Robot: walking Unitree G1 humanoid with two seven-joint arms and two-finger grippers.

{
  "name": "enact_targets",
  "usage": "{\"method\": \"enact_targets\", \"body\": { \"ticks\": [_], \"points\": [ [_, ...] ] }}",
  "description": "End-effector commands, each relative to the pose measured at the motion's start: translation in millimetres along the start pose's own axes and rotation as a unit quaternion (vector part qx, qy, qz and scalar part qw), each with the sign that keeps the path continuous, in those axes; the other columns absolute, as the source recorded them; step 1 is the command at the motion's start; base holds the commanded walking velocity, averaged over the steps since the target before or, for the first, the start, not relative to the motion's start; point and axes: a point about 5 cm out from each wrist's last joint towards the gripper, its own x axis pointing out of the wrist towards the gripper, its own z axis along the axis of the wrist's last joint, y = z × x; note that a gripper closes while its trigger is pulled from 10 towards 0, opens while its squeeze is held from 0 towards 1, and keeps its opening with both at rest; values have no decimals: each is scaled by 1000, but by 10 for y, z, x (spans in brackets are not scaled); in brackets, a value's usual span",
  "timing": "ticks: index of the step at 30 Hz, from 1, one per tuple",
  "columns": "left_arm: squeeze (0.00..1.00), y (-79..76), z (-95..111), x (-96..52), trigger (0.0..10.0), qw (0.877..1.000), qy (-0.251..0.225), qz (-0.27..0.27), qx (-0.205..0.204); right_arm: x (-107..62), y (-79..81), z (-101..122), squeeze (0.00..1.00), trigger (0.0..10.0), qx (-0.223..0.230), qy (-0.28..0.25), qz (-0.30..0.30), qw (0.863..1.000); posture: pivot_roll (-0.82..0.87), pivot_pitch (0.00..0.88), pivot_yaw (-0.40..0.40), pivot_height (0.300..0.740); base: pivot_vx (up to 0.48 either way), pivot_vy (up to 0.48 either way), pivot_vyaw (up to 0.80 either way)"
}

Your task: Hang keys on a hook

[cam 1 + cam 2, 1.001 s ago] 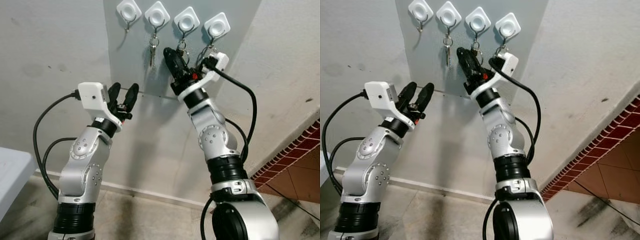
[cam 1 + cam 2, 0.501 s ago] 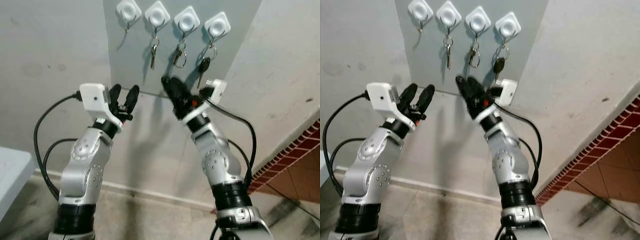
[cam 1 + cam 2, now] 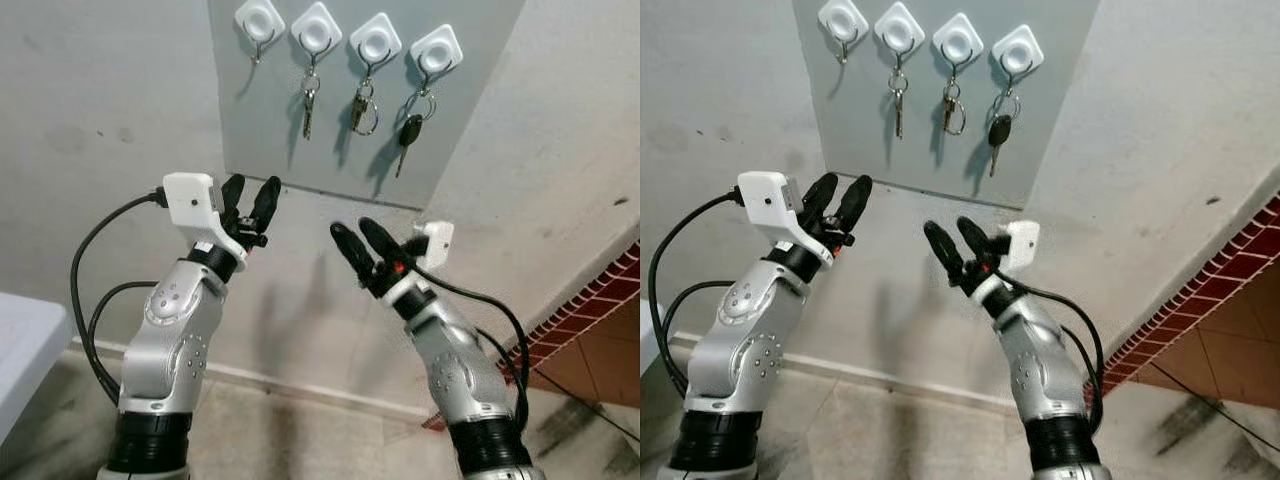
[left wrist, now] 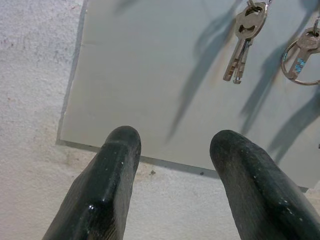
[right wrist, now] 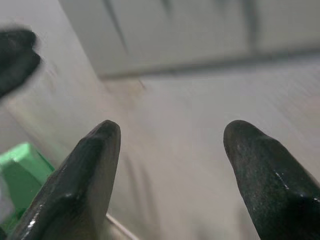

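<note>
keys: three sets hang on hooks; leftmost hook bare
right gripper: fingers parted, empty; below board
left gripper: parted, empty
step: judged retreat; pull straight back, clear of dangling keys

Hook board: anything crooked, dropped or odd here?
Nothing stands out. Three key sets hang straight from the hooks: silver keys, ring keys, black-headed key. The leftmost hook is bare. Both grippers, left and right, are open below the board.
</note>
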Motion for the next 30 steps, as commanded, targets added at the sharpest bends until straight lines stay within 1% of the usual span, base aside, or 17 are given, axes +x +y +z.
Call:
{"method": "enact_targets", "body": {
  "ticks": [1, 2, 3, 4, 5, 6, 9, 13, 18, 21, 23, 24, 25, 27, 28, 29, 30],
  "points": [
    [0, -51, 50, 7, 10000, 1000, -6, -16, 8, -75, -51, -26, 1000, 10000, -14, 7, -12, 1000, 86, 126, -61, 740, 0, 0, 0],
    [0, -50, 50, 6, 10000, 1000, -6, -17, 7, -117, -74, -56, 1000, 10000, -16, 13, -18, 1000, 84, 123, -57, 740, 0, 0, 0],
    [0, -69, 39, 8, 10000, 1000, -3, -21, 7, -242, -162, -143, 1000, 10000, -30, 33, -44, 998, 84, 123, -57, 740, 0, 0, 0],
    [0, -69, 39, 8, 10000, 1000, -3, -21, 7, -242, -162, -143, 1000, 10000, -30, 33, -44, 998, 84, 123, -57, 740, 0, 0, 0],
    [0, -83, 22, 6, 10000, 1000, 0, -25, 8, -336, -222, -212, 1000, 10000, -40, 48, -58, 996, 76, 120, -48, 740, 0, 0, 0],
    [0, -83, 22, 6, 10000, 1000, 0, -25, 8, -336, -222, -212, 1000, 10000, -40, 48, -58, 996, 76, 120, -48, 740, 0, 0, 0],
    [0, -109, -22, 3, 10000, 1000, 5, -28, 11, -476, -330, -291, 1000, 10000, -62, 66, -93, 992, 74, 122, -45, 740, 0, 0, 0],
    [0, -118, -110, -16, 10000, 999, 19, -28, 13, -557, -415, -330, 1000, 10000, -61, 70, -127, 988, 68, 124, -37, 740, 0, 0, 0],
    [0, -91, -352, -110, 10000, 998, 51, -18, 16, -717, -541, -446, 1000, 10000, -79, 90, -178, 977, 62, 129, -29, 740, 0, 0, 0],
    [0, -25, -633, -218, 10000, 995, 94, 3, 16, -889, -664, -592, 1000, 10000, -85, 122, -224, 963, 59, 128, -24, 740, 0, 0, 0],
    [0, -11, -680, -240, 10000, 995, 99, 8, 21, -921, -678, -621, 1000, 10000, -86, 129, -230, 961, 59, 128, -24, 740, 0, 0, 0],
    [0, 25, -796, -290, 10000, 993, 114, 19, 17, -991, -709, -683, 1000, 10000, -94, 145, -243, 954, 55, 127, -23, 740, 0, 0, 0],
    [0, 38, -839, -308, 10000, 992, 121, 23, 15, -1013, -719, -702, 1000, 10000, -97, 150, -247, 952, 55, 127, -23, 740, 0, 0, 0],
    [0, 93, -983, -371, 10000, 988, 143, 41, 31, -1098, -761, -758, 1000, 10000, -103, 164, -267, 944, 52, 124, -19, 740, 0, 0, 0],
    [0, 140, -1092, -424, 10000, 985, 159, 54, 31, -1165, -787, -806, 827, 10000, -102, 176, -280, 938, 50, 121, -17, 740, 0, 0, 0],
    [0, 170, -1165, -463, 10000, 983, 171, 62, 30, -1211, -803, -839, 827, 10000, -101, 184, -288, 934, 50, 121, -17, 740, 0, 0, 0],
    [0, 215, -1280, -524, 10000, 978, 191, 75, 24, -1279, -821, -890, 0, 10000, -98, 197, -299, 928, 51, 117, -12, 740, 0, 0, 0]
  ]
}}
